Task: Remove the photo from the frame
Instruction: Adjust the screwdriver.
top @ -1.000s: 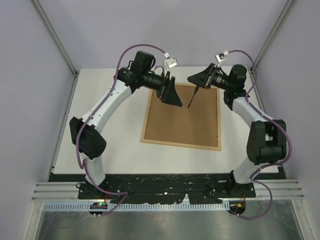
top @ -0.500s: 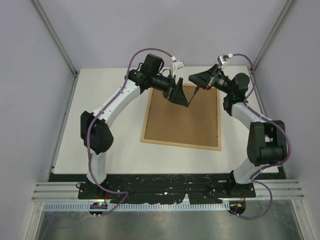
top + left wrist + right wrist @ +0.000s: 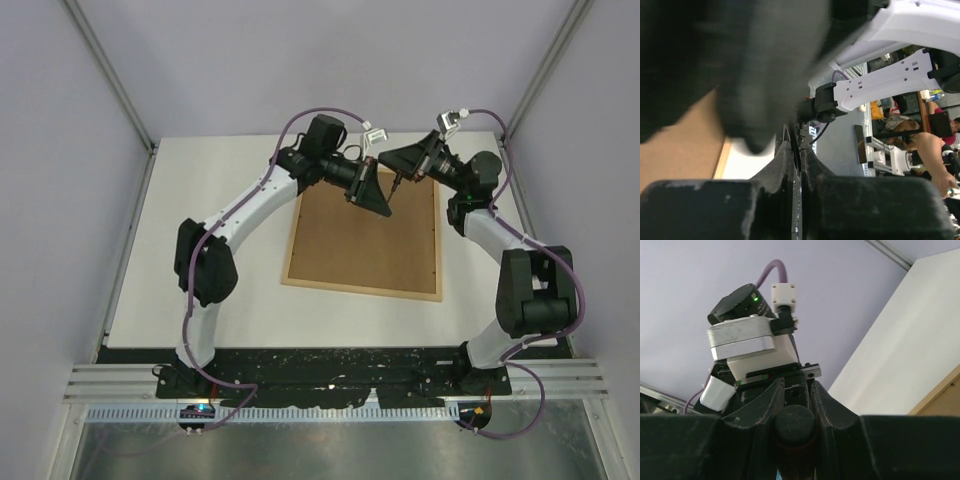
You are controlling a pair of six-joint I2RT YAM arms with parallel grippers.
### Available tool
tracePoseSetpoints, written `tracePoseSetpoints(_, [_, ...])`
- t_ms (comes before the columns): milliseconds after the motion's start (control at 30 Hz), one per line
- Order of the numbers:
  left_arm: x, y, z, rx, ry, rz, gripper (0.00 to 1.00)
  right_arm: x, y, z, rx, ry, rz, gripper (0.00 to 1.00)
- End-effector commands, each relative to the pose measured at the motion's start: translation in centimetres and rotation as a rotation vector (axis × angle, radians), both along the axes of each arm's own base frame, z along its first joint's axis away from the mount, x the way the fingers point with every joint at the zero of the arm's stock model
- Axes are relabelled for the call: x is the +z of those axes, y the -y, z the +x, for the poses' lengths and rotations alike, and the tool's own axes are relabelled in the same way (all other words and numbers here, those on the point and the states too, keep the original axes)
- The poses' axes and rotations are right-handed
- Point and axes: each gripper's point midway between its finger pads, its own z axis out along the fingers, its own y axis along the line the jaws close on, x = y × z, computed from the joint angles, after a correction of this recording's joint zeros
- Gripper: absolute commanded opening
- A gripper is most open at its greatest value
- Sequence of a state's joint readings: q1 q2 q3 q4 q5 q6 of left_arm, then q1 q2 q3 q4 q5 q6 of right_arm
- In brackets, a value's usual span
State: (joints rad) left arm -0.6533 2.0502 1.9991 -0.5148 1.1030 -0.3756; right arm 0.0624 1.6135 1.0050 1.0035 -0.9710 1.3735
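The frame lies back up on the white table, its brown fibreboard panel facing me inside a light-wood rim. The photo is hidden beneath that panel. Above the frame's far edge, my right gripper is shut on the round dark handle of a thin tool. My left gripper meets it from the left. In the left wrist view that gripper is shut on the tool's thin grey shaft. The two grippers sit almost against each other.
White tabletop surrounds the frame, with metal rails and pale walls at the sides. The left arm's white and silver wrist housing fills the space right in front of the right gripper. Both arm bases stand at the near edge.
The left arm swung right across the frame's far edge to the tool, and its jaws closed on the shaft. The right gripper kept hold of the handle, shifting slightly back.
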Motion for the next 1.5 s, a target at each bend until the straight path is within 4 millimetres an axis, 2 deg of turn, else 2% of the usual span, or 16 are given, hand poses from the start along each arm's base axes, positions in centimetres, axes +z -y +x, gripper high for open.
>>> tracePoseSetpoints(0, [1.7, -0.2, -0.7, -0.036, 0.025, -0.039, 0.00, 2.8, -0.2, -2.3, 0.020, 0.163, -0.047, 0.08])
tracePoseSetpoints(67, [1.3, -1.0, -0.8, -0.026, 0.050, -0.004, 0.00, 2.3, -0.4, -3.0, 0.081, 0.189, -0.126, 0.16])
tracePoseSetpoints(167, [0.8, -3.4, -0.4, 0.005, 0.120, 0.059, 0.00, 1.5, -0.3, -4.4, 0.168, 0.168, -0.263, 0.39])
tracePoseSetpoints(200, [0.7, -4.3, -0.4, 0.015, 0.145, 0.082, 0.00, 1.2, 0.0, -4.8, 0.176, 0.303, -0.342, 0.43])
tracePoseSetpoints(233, [0.5, -5.3, -0.2, 0.019, 0.169, 0.105, 0.00, 0.8, 0.2, -5.0, 0.193, 0.319, -0.412, 0.49])
tracePoseSetpoints(267, [0.5, -5.9, -0.1, 0.012, 0.215, 0.126, 0.00, -0.5, 0.2, -6.8, 0.261, 0.198, -0.414, 0.51])
tracePoseSetpoints(300, [0.2, -6.7, -0.6, -0.009, 0.221, 0.161, 0.00, 0.7, 0.4, -6.8, 0.265, 0.329, -0.457, 0.55])
tracePoseSetpoints(333, [-0.2, -7.2, -1.1, -0.041, 0.224, 0.191, 0.00, 0.2, 0.4, -8.2, 0.324, 0.242, -0.439, 0.57])
tracePoseSetpoints(367, [-0.5, -7.4, -1.5, -0.066, 0.224, 0.213, 0.00, 1.3, 0.3, -8.5, 0.338, 0.331, -0.454, 0.60])
tracePoseSetpoints(467, [-0.9, -8.0, -2.9, -0.128, 0.217, 0.245, 0.00, 0.4, -0.3, -9.9, 0.389, 0.286, -0.484, 0.66])
tracePoseSetpoints(600, [-1.2, -8.1, -4.5, -0.189, 0.285, 0.277, 0.00, -2.5, -1.4, -10.4, 0.445, 0.264, -0.577, 0.68])
tracePoseSetpoints(733, [-1.4, -8.0, -6.1, -0.237, 0.300, 0.296, 0.00, -3.8, -1.9, -11.0, 0.499, 0.263, -0.579, 0.70])
tracePoseSetpoints(1000, [-2.1, -8.6, -7.2, -0.272, 0.273, 0.332, 0.00, -6.4, -3.3, -13.4, 0.617, 0.282, -0.661, 0.70])
tracePoseSetpoints(1167, [-2.4, -8.7, -8.3, -0.301, 0.247, 0.335, 0.00, -6.0, -3.2, -12.8, 0.587, 0.314, -0.699, 0.60])
tracePoseSetpoints(1367, [-2.3, -8.3, -8.5, -0.282, 0.202, 0.283, 0.00, -3.4, -3.7, -14.2, 0.569, 0.433, -0.576, 0.54])
tracePoseSetpoints(1467, [-2.3, -8.3, -8.1, -0.266, 0.198, 0.281, 0.00, -3.6, -3.6, -15.2, 0.576, 0.455, -0.545, 0.51])
